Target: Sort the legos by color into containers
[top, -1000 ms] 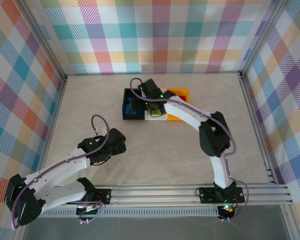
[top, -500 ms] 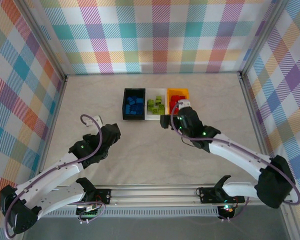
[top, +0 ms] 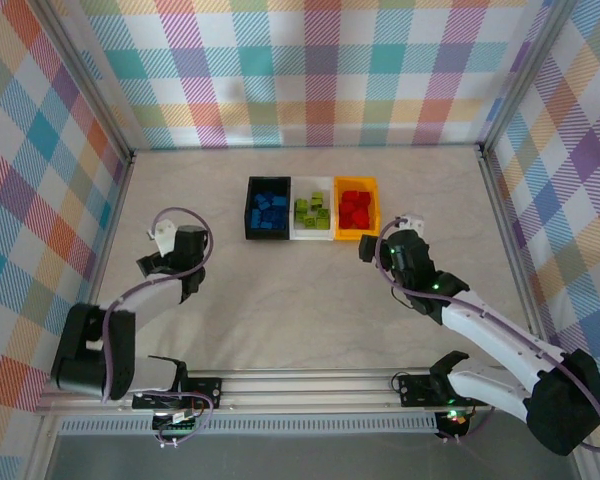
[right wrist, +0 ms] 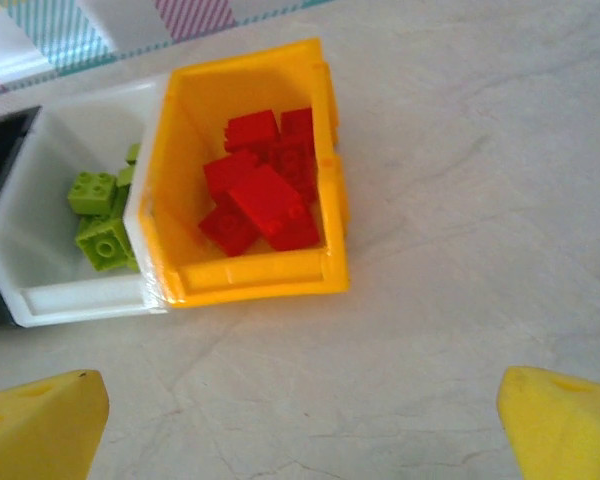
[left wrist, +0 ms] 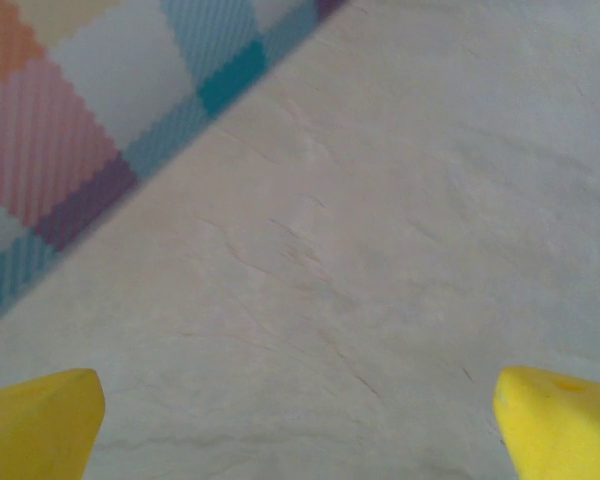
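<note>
Three containers stand in a row at the back middle: a black bin (top: 250, 208) with the blue legos (top: 269, 211), a white bin (top: 312, 235) with the green legos (top: 313, 210), and an orange bin (top: 356, 236) with the red legos (top: 355, 208). My right gripper (top: 388, 235) hangs open and empty just right of and nearer than the orange bin. In the right wrist view the orange bin (right wrist: 250, 276) with its red legos (right wrist: 265, 195) and the white bin (right wrist: 70, 300) with green legos (right wrist: 100, 230) lie ahead of the right gripper (right wrist: 300, 430). My left gripper (top: 154, 248) is open over bare table at the left, as the left wrist view shows (left wrist: 300, 430).
Plaid walls enclose the table; the left wall (left wrist: 70, 130) is close ahead of the left gripper. An aluminium rail (top: 380, 385) runs along the near edge by the arm bases. Bare table surface (top: 300, 300) lies between the two arms.
The right arm has drawn back from over the bins to the near right, its gripper opening fully. The left arm has swung back toward the left wall.
</note>
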